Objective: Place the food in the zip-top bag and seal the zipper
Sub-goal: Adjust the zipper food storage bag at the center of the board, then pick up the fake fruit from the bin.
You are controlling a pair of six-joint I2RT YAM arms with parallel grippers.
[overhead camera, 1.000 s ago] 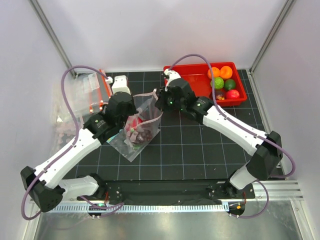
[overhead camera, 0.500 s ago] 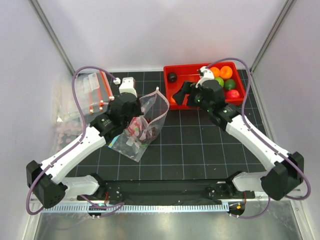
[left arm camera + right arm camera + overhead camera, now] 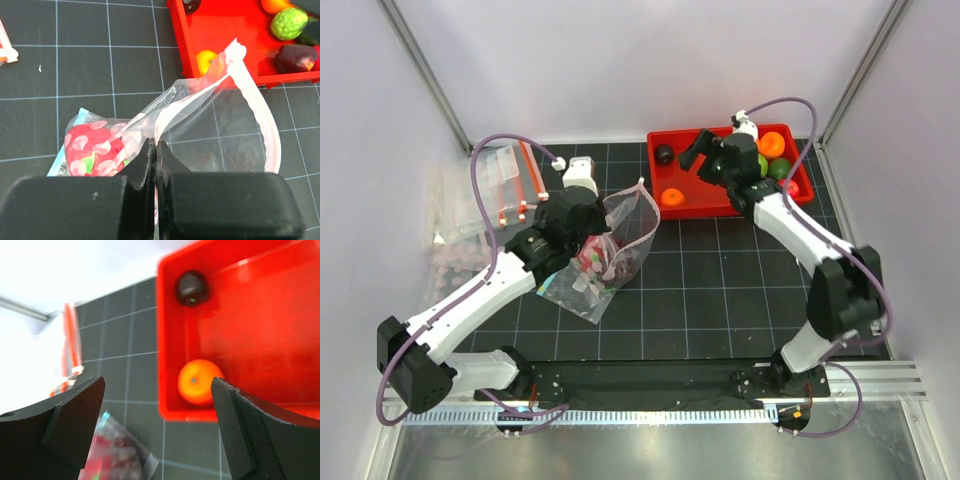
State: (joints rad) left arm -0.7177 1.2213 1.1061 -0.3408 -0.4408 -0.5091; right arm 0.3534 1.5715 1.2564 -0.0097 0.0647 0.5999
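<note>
The zip-top bag [image 3: 610, 262] lies on the black mat, clear with white dots, its mouth held up and gaping. My left gripper [image 3: 595, 222] is shut on the bag's mouth edge; the left wrist view has its jaws [image 3: 156, 147] pressed together on the film beside the pink zipper [image 3: 257, 107]. Red and dark food [image 3: 92, 150] sits inside the bag. My right gripper [image 3: 705, 165] hangs open over the red bin [image 3: 732, 211], holding nothing. Between its fingers in the right wrist view [image 3: 159, 385] lie an orange fruit [image 3: 198, 384] and a dark fruit [image 3: 192, 288].
More fruits, orange [image 3: 772, 143], green [image 3: 780, 168] and red [image 3: 792, 186], fill the bin's right end. A pile of spare clear bags [image 3: 505, 180] with orange strips lies at the mat's left edge. White walls close in on three sides.
My right gripper has opened and swung from the bag's mouth back over the red bin. The left gripper keeps its hold on the bag, shifted slightly right.
</note>
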